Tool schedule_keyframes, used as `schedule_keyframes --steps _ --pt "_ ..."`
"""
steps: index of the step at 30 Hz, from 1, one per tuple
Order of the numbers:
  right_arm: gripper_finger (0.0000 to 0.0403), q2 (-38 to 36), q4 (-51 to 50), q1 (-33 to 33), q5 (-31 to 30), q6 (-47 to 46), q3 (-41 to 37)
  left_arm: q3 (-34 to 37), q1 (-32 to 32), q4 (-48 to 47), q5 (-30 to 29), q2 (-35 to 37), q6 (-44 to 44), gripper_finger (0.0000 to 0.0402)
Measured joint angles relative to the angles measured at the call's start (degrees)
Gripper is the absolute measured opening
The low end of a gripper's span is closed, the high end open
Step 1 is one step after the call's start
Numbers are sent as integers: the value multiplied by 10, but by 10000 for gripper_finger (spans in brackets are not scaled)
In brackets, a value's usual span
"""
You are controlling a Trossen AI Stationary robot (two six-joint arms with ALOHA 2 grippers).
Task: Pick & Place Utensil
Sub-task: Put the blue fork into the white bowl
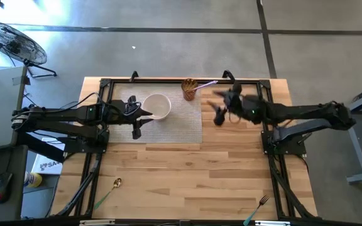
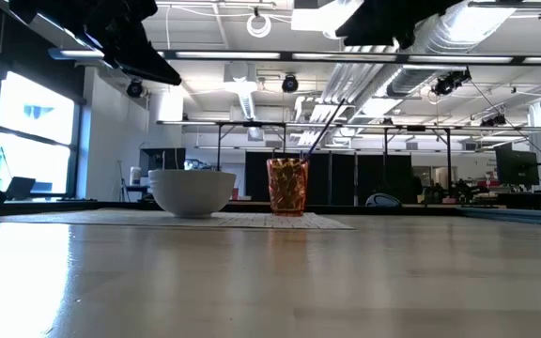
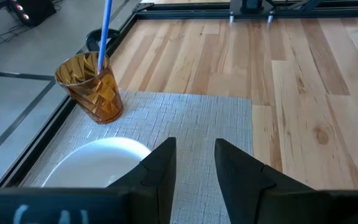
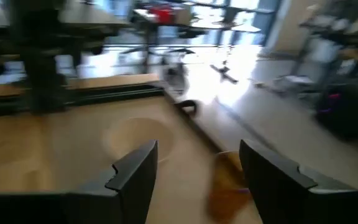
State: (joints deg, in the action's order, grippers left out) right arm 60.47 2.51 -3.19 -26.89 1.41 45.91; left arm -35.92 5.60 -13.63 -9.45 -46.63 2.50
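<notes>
Utensil w/ the blue-purple handle (image 1: pixel 204 84) is standing tilted in the amber cup (image 1: pixel 188 88), upper centre of the high view, handle leaning toward the right gripper (image 1: pixel 222 107). That gripper is hovering in the air just right of the cup, off the mat's right edge, fingers spread w/ nothing between them; its own view is showing the gap wide and the cup (image 4: pixel 225 186) as an amber smear at lower centre. Left gripper (image 1: pixel 136 119) is hanging over the woven placemat (image 1: pixel 181 122) at centre-left, beside the white bowl (image 1: pixel 156 106), fingers (image 3: pixel 160 171) slightly apart, holding nothing.

Bowl is sitting near the mat's middle; can't tell if anything's inside. Cup is at the mat's top edge, close to the black frame rail (image 1: pixel 168 80) at the table's back, so room is tight there. Lower half of the wooden table (image 1: pixel 187 182) is offering wide open room; a gold spoon w/ green handle (image 1: pixel 110 189) is lying lower left, and a teal-handled fork (image 1: pixel 257 209) is at lower right by the front edge.
</notes>
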Motion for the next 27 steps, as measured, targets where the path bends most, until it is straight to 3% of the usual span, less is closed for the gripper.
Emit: schedule_keyframes --steps 9,16,19,22,27 --pt "222 29 -144 180 59 -214 10 0 0 1 0 0 0 108" --pt "222 116 -376 252 150 -425 118 0 0 1 0 0 0 108" --pt "222 180 -483 272 223 -522 178 0 0 1 0 0 0 108" --pt "222 242 -591 287 336 -662 216 0 0 1 0 0 0 108" --pt "222 307 -652 324 519 -791 216 0 0 1 -1 0 0 108"
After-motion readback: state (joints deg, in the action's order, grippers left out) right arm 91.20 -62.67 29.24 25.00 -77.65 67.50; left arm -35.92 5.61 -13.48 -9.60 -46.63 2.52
